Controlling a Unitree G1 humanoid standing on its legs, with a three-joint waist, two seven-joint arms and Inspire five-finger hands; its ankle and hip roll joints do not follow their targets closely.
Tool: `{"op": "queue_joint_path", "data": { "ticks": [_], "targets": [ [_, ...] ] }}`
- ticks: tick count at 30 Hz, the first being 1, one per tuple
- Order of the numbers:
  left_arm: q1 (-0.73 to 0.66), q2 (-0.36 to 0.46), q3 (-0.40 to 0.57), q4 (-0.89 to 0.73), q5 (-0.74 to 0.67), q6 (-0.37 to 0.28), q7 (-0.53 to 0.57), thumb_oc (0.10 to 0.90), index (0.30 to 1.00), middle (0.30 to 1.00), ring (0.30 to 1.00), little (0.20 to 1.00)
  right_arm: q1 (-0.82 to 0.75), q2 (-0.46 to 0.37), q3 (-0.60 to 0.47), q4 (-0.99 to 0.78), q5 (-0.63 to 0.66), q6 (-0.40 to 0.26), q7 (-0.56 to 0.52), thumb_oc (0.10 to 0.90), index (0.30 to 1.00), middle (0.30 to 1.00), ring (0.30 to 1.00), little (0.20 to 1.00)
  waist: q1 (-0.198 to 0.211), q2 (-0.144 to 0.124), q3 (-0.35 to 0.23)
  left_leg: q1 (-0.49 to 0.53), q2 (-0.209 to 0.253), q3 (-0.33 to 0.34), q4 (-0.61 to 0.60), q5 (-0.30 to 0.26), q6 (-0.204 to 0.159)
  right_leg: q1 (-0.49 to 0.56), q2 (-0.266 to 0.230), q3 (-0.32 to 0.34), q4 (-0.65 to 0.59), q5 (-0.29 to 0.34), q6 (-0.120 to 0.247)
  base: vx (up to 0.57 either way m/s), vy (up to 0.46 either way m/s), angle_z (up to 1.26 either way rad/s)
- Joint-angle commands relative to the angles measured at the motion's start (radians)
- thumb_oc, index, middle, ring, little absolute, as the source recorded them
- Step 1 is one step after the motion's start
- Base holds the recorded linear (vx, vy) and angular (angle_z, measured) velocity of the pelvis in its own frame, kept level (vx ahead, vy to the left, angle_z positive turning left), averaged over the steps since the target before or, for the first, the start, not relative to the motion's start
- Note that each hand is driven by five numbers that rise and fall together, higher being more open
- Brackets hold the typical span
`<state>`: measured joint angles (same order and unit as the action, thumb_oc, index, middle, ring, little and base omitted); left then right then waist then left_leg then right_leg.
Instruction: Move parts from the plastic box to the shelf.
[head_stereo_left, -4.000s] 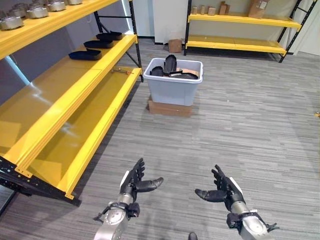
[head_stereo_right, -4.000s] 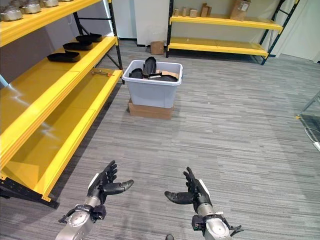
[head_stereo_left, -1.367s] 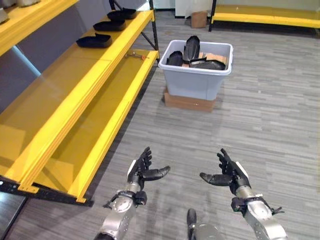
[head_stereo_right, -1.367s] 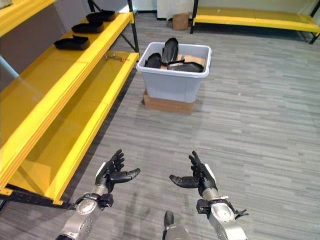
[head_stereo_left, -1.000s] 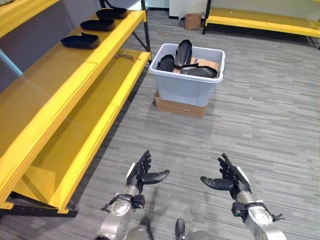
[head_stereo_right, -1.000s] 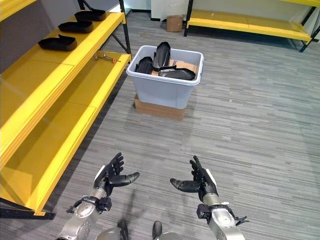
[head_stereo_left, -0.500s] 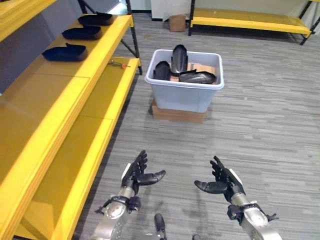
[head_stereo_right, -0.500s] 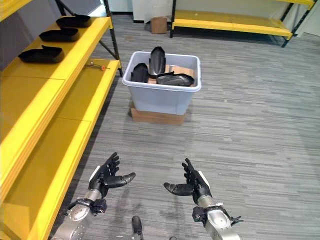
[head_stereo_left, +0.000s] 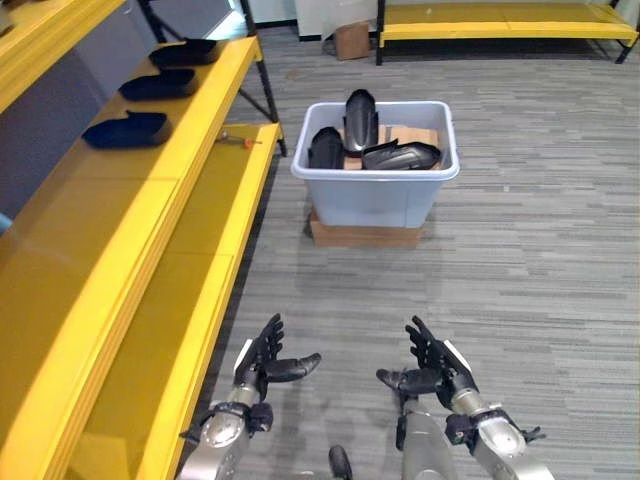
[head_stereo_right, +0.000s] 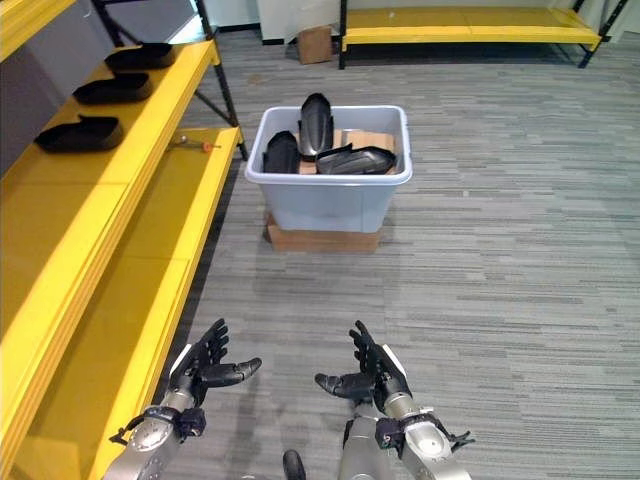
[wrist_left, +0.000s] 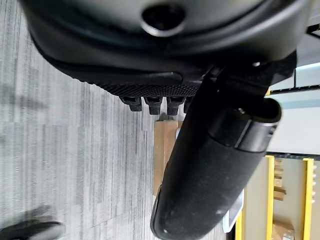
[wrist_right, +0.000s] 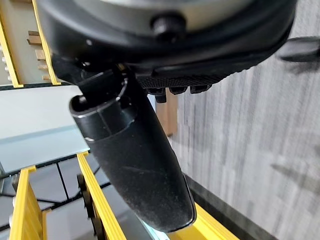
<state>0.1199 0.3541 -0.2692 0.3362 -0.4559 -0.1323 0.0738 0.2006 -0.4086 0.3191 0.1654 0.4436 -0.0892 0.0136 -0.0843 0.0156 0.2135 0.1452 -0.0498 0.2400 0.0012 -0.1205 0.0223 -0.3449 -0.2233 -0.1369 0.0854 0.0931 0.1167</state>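
Note:
A pale grey plastic box (head_stereo_left: 375, 195) stands on a flat cardboard piece ahead of me on the floor, holding several black moulded parts (head_stereo_left: 360, 120). Three similar black parts (head_stereo_left: 125, 130) lie on the yellow shelf (head_stereo_left: 190, 150) at my left. My left hand (head_stereo_left: 262, 362) and right hand (head_stereo_left: 437, 372) hover high above the floor, well short of the box, palms facing each other. Both are open and hold nothing. In the left wrist view the left hand's thumb (wrist_left: 210, 165) stands out straight, and the right wrist view shows the right hand's thumb (wrist_right: 135, 160) the same way.
A lower yellow shelf board (head_stereo_left: 190, 300) runs along my left, with a small red-handled tool (head_stereo_left: 237, 140) lying on it. Another yellow rack (head_stereo_left: 500, 20) and a small cardboard box (head_stereo_left: 351, 40) stand at the far wall. Grey striped floor lies between me and the box.
The whole picture has shifted, so the camera has moved: the box now sits nearer and more centred. Both hands stay open and empty in front of me.

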Motion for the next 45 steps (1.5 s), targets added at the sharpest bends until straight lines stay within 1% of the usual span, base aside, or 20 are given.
{"op": "queue_joint_path", "data": {
  "ticks": [1, 4, 6, 7, 8, 10, 12, 15, 19, 21, 24, 27, 32, 33, 34, 35, 36, 38, 40, 45],
  "targets": [
    [-0.075, -0.01, 0.033, -0.105, 0.012, -0.103, -0.017, 0.9, 1.0, 1.0, 1.0, 1.0, -0.1, -0.046, -0.041, -0.09, 0.022, -0.098, 0.009, 0.9, 1.0, 1.0, 1.0, 1.0, -0.007, 0.001, -0.052, 0.019, 0.086, -0.014, 0.052, 0.102, -0.086, 0.119, 0.074, -0.019, -0.018, 0.086, 0.029, 0.25, -0.331, 0.17],
    [-0.095, -0.019, 0.022, -0.097, 0.005, -0.1, -0.022, 0.9, 1.0, 1.0, 1.0, 1.0, -0.102, -0.076, -0.059, -0.102, 0.028, -0.107, 0.007, 0.9, 1.0, 1.0, 1.0, 1.0, -0.015, 0.007, -0.064, -0.007, 0.135, -0.023, 0.117, 0.147, -0.121, 0.137, 0.117, -0.038, 0.005, 0.031, -0.01, 0.23, -0.351, 0.05],
    [-0.108, -0.02, 0.015, -0.093, 0.0, -0.098, -0.021, 0.9, 1.0, 1.0, 1.0, 1.0, -0.099, -0.081, -0.063, -0.102, 0.041, -0.107, 0.004, 0.9, 1.0, 1.0, 1.0, 1.0, -0.015, -0.005, -0.06, -0.055, 0.173, -0.029, 0.261, 0.229, -0.15, 0.172, 0.147, -0.039, 0.004, -0.012, -0.049, 0.18, -0.276, 0.02],
    [-0.108, -0.019, 0.015, -0.093, 0.0, -0.098, -0.021, 0.9, 1.0, 1.0, 1.0, 1.0, -0.099, -0.081, -0.064, -0.102, 0.041, -0.107, 0.004, 0.9, 1.0, 1.0, 1.0, 1.0, -0.017, -0.004, -0.06, -0.059, 0.175, -0.032, 0.266, 0.227, -0.151, 0.172, 0.148, -0.041, 0.003, -0.012, -0.05, 0.22, -0.371, 0.08],
    [-0.107, -0.02, 0.008, -0.095, -0.011, -0.097, -0.022, 0.9, 1.0, 1.0, 1.0, 1.0, -0.091, -0.086, -0.068, -0.102, 0.05, -0.107, 0.003, 0.9, 1.0, 1.0, 1.0, 1.0, -0.005, -0.028, -0.043, -0.128, 0.167, -0.058, 0.442, 0.279, -0.166, 0.216, 0.158, -0.036, -0.009, -0.035, -0.076, 0.17, -0.281, 0.0],
    [-0.099, -0.016, 0.001, -0.105, -0.016, -0.092, -0.026, 0.9, 1.0, 1.0, 1.0, 1.0, -0.084, -0.09, -0.074, -0.098, 0.047, -0.104, -0.006, 0.9, 1.0, 1.0, 1.0, 1.0, 0.017, -0.054, -0.021, -0.21, 0.141, -0.052, 0.503, 0.275, -0.162, 0.261, 0.153, -0.031, -0.026, -0.049, -0.086, 0.25, -0.293, -0.13],
    [-0.085, -0.013, 0.003, -0.11, -0.017, -0.09, -0.029, 0.9, 1.0, 1.0, 1.0, 1.0, -0.085, -0.091, -0.077, -0.093, 0.045, -0.106, -0.008, 0.9, 1.0, 1.0, 1.0, 1.0, 0.034, -0.057, -0.009, -0.294, 0.13, -0.036, 0.448, 0.227, -0.135, 0.292, 0.155, -0.028, -0.042, -0.055, -0.072, 0.23, -0.089, -0.04],
    [-0.062, -0.01, 0.006, -0.109, -0.014, -0.093, -0.033, 0.9, 1.0, 1.0, 1.0, 1.0, -0.075, -0.092, -0.087, -0.078, 0.034, -0.11, -0.014, 0.9, 1.0, 1.0, 1.0, 1.0, 0.048, -0.063, -0.01, -0.36, 0.201, 0.021, 0.299, 0.227, -0.114, 0.32, 0.152, -0.024, -0.04, -0.088, -0.066, 0.26, 0.043, -0.03],
    [-0.051, -0.009, 0.016, -0.103, -0.008, -0.092, -0.024, 0.9, 1.0, 1.0, 1.0, 1.0, -0.067, -0.084, -0.086, -0.059, 0.032, -0.11, -0.021, 0.9, 1.0, 1.0, 1.0, 1.0, 0.073, -0.045, -0.009, -0.378, 0.241, -0.014, 0.065, 0.354, -0.143, 0.391, 0.183, -0.008, -0.031, -0.145, -0.065, 0.29, 0.075, -0.37],
    [-0.048, -0.009, 0.02, -0.103, -0.01, -0.091, -0.022, 0.9, 1.0, 1.0, 1.0, 1.0, -0.066, -0.084, -0.086, -0.057, 0.03, -0.109, -0.018, 0.9, 1.0, 1.0, 1.0, 1.0, 0.077, -0.043, -0.009, -0.37, 0.24, -0.022, 0.052, 0.366, -0.149, 0.406, 0.188, -0.002, -0.026, -0.157, -0.066, 0.3, 0.062, -0.38],
    [-0.044, 0.005, 0.029, -0.114, -0.016, -0.094, -0.027, 0.9, 1.0, 1.0, 1.0, 1.0, -0.067, -0.072, -0.081, -0.071, 0.032, -0.101, 0.003, 0.9, 1.0, 1.0, 1.0, 1.0, 0.083, -0.049, -0.049, -0.337, 0.17, -0.002, 0.087, 0.281, -0.101, 0.473, 0.156, 0.02, 0.011, -0.196, -0.042, 0.56, 0.202, -0.35],
    [-0.037, 0.013, 0.03, -0.119, -0.017, -0.095, -0.031, 0.9, 1.0, 1.0, 1.0, 1.0, -0.069, -0.066, -0.078, -0.073, 0.028, -0.097, 0.007, 0.9, 1.0, 1.0, 1.0, 1.0, 0.09, -0.054, -0.064, -0.33, 0.145, 0.008, 0.1, 0.253, -0.084, 0.474, 0.132, 0.025, 0.024, -0.185, -0.029, 0.28, 0.128, -0.02],
    [-0.029, 0.025, 0.031, -0.129, -0.018, -0.093, -0.025, 0.9, 1.0, 1.0, 1.0, 1.0, -0.079, -0.055, -0.07, -0.063, 0.006, -0.092, 0.015, 0.9, 1.0, 1.0, 1.0, 1.0, 0.1, -0.062, -0.079, -0.294, 0.065, 0.016, 0.099, 0.179, -0.025, 0.419, 0.084, 0.06, 0.165, -0.068, 0.026, 0.24, 0.155, 0.06],
    [-0.026, 0.03, 0.033, -0.134, -0.013, -0.09, -0.022, 0.9, 1.0, 1.0, 1.0, 1.0, -0.076, -0.048, -0.068, -0.066, 0.002, -0.089, 0.015, 0.9, 1.0, 1.0, 1.0, 1.0, 0.099, -0.059, -0.076, -0.273, 0.041, 0.012, 0.085, 0.163, -0.005, 0.366, 0.078, 0.074, 0.282, 0.024, 0.054, 0.33, 0.284, 0.3],
    [-0.031, 0.042, 0.033, -0.14, -0.003, -0.09, -0.02, 0.9, 1.0, 1.0, 1.0, 1.0, -0.07, -0.047, -0.07, -0.071, 0.002, -0.092, 0.018, 0.9, 1.0, 1.0, 1.0, 1.0, 0.08, -0.031, -0.049, -0.224, 0.039, 0.004, 0.055, 0.154, 0.012, 0.279, 0.09, 0.07, 0.442, 0.085, 0.06, 0.35, 0.301, 0.3],
    [-0.03, 0.043, 0.033, -0.133, 0.006, -0.088, -0.019, 0.9, 1.0, 1.0, 1.0, 1.0, -0.066, -0.04, -0.068, -0.072, 0.001, -0.092, 0.015, 0.9, 1.0, 1.0, 1.0, 1.0, 0.067, -0.013, -0.034, -0.184, 0.039, 0.001, 0.026, 0.148, 0.018, 0.215, 0.084, 0.042, 0.483, 0.054, 0.04, 0.33, 0.224, 0.17],
    [-0.036, 0.045, 0.03, -0.121, 0.003, -0.09, -0.021, 0.9, 1.0, 1.0, 1.0, 1.0, -0.069, -0.04, -0.062, -0.069, 0.015, -0.094, 0.015, 0.9, 1.0, 1.0, 1.0, 1.0, 0.048, -0.003, -0.022, -0.159, 0.038, -0.01, 0.01, 0.153, 0.01, 0.141, 0.13, 0.052, 0.425, -0.004, 0.022, 0.23, 0.09, 0.17],
    [-0.039, 0.048, 0.033, -0.117, -0.001, -0.093, -0.024, 0.9, 1.0, 1.0, 1.0, 1.0, -0.074, -0.044, -0.057, -0.071, 0.028, -0.098, 0.014, 0.9, 1.0, 1.0, 1.0, 1.0, 0.041, -0.003, -0.011, -0.132, 0.035, -0.003, -0.001, 0.139, 0.002, 0.099, 0.135, 0.026, 0.324, -0.045, 0.009, 0.2, -0.015, 0.22],
    [-0.04, 0.048, 0.031, -0.114, -0.002, -0.095, -0.026, 0.9, 1.0, 1.0, 1.0, 1.0, -0.076, -0.046, -0.055, -0.068, 0.031, -0.1, 0.014, 0.9, 1.0, 1.0, 1.0, 1.0, 0.036, -0.005, -0.008, -0.113, 0.034, 0.0, -0.009, 0.128, -0.002, 0.091, 0.131, 0.002, 0.235, -0.038, 0.008, 0.16, -0.049, 0.27],
    [-0.037, 0.04, 0.047, -0.111, 0.018, -0.097, -0.031, 0.9, 1.0, 1.0, 1.0, 1.0, -0.086, -0.05, -0.045, -0.082, 0.008, -0.091, 0.019, 0.9, 1.0, 1.0, 1.0, 1.0, 0.007, -0.018, -0.01, -0.034, 0.025, -0.004, -0.05, 0.109, -0.031, 0.042, 0.106, -0.035, -0.043, 0.079, 0.044, 0.25, -0.13, 0.41]
  ]
}}
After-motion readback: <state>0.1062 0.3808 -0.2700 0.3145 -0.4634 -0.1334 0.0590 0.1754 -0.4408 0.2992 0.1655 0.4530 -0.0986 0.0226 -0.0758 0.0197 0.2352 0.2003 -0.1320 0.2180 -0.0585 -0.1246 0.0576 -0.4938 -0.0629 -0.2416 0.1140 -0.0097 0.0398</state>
